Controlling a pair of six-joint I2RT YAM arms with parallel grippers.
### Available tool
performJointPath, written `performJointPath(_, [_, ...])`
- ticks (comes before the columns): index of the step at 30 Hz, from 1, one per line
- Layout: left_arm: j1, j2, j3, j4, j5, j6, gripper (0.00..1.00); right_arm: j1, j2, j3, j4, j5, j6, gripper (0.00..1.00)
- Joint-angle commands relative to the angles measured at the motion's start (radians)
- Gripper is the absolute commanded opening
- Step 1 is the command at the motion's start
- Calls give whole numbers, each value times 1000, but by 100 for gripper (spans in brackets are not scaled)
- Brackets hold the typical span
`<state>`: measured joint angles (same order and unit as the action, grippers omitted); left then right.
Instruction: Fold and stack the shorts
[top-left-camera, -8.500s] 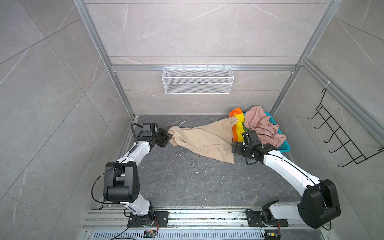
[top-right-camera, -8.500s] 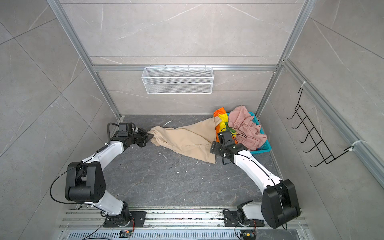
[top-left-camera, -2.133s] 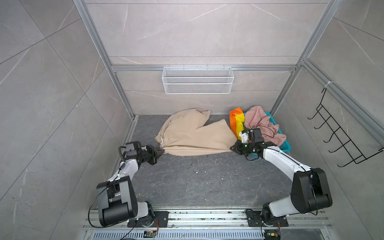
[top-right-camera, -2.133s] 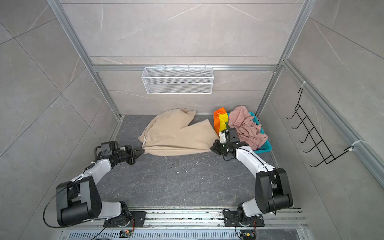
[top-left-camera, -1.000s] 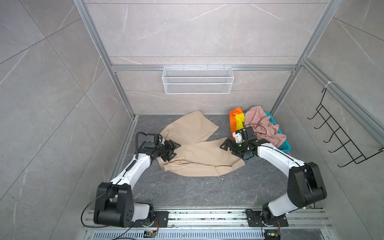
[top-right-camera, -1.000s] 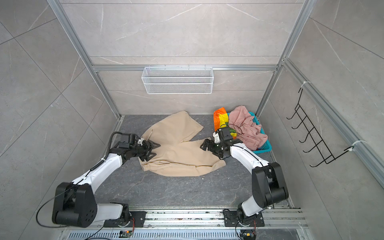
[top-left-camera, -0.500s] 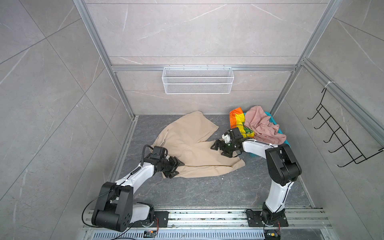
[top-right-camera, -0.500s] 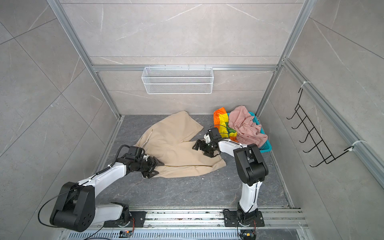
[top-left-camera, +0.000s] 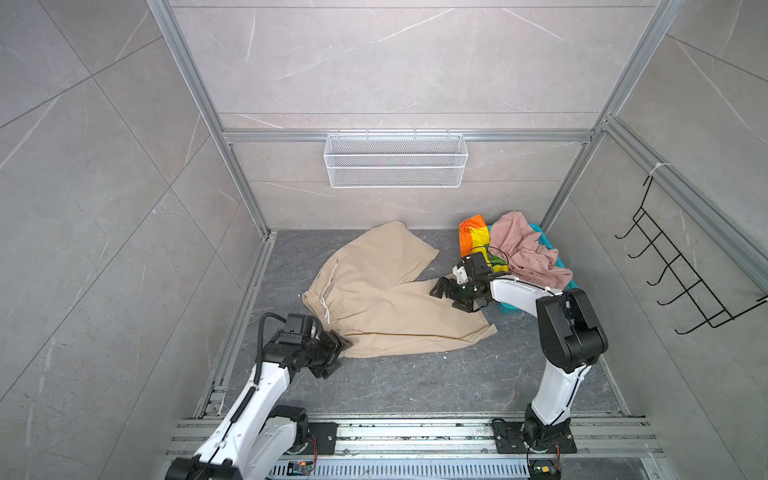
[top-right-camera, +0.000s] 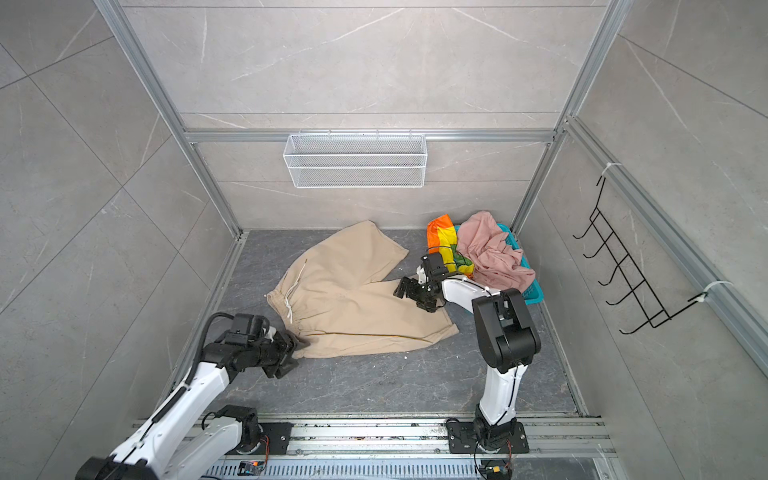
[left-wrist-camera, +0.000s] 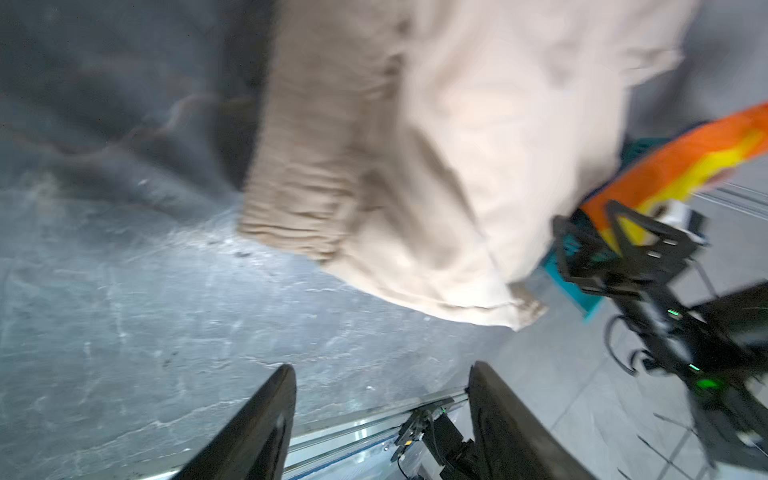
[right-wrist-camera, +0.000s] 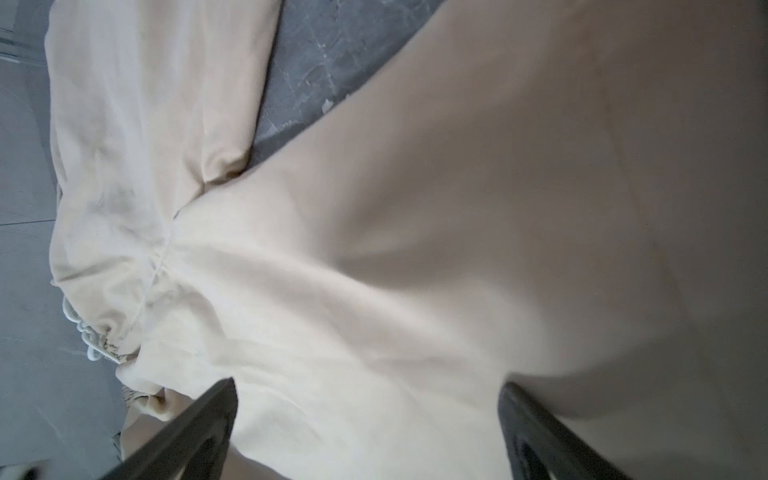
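Note:
The beige shorts (top-left-camera: 386, 299) (top-right-camera: 353, 303) lie spread flat on the grey floor, waistband to the left, legs to the right. My left gripper (top-left-camera: 336, 349) (top-right-camera: 291, 351) sits at the near corner of the waistband. In the left wrist view my left gripper (left-wrist-camera: 382, 368) is open and empty, with the beige shorts (left-wrist-camera: 415, 166) lying beyond its tips. My right gripper (top-left-camera: 449, 298) (top-right-camera: 413, 299) hovers open over the near leg; in the right wrist view my right gripper (right-wrist-camera: 369, 384) holds nothing. The rainbow-striped shorts (top-left-camera: 473, 237) and pink shorts (top-left-camera: 528, 253) are piled on the teal basket (top-left-camera: 505, 307).
A white wire basket (top-left-camera: 395, 162) hangs on the back wall and a black hook rack (top-left-camera: 681, 270) on the right wall. Aluminium frame posts mark the corners. The arm bases stand on a rail (top-left-camera: 395, 432) along the front edge.
The beige shorts, bunched between both grippers several seconds ago, now lie flatter. My left gripper has slid toward the front along the waistband and its jaws have widened. The right gripper has moved across and down.

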<state>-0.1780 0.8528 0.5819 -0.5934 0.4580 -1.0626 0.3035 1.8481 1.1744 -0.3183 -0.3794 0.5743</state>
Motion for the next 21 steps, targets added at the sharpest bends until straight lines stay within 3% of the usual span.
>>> performJointPath(1, [1,47,137,167,-26,-56,76,38,-82,9,-64,42,-30,99])
performJointPath(3, [-44,203,190,259,51,-95,77,60,-73,31,-46,41,-17,99])
performJointPath(7, [-165,401,257,286,22,-95,76,120,17,129,-14,16,21,99])
performJointPath(10, [-221,449,235,338,-3,-116,77,170,94,195,54,-22,71,99])
performJointPath(15, [-233,502,131,398,13,-132,77,204,270,341,81,-59,119,99])
performJointPath(21, [-230,491,0,389,43,-136,77,185,357,411,-10,7,68,99])
